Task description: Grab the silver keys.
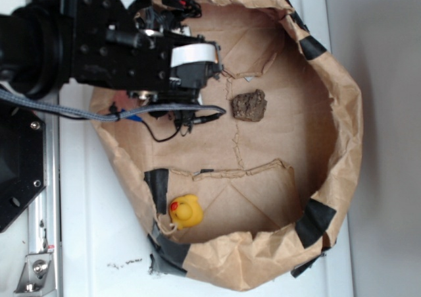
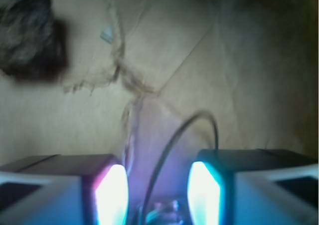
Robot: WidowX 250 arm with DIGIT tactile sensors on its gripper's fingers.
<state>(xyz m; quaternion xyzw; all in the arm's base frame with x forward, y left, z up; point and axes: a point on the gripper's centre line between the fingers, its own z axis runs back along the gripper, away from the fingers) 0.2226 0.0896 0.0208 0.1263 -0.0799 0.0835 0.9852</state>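
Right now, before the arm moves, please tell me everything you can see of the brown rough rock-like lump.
The brown rough rock-like lump is dark, blocky and crumbly-looking, with an uneven surface. It lies flat on the creased brown paper floor, just beside a torn seam. Nothing rests on it, and the fingers are apart from it. The wrist view shows it blurred, cut off at the upper left.

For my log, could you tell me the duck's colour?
Yellow rubber duck with a red beak; exterior view.

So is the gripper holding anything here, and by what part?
Cannot be told: the gripper straddles the silver keys' wire loop, contact unclear.
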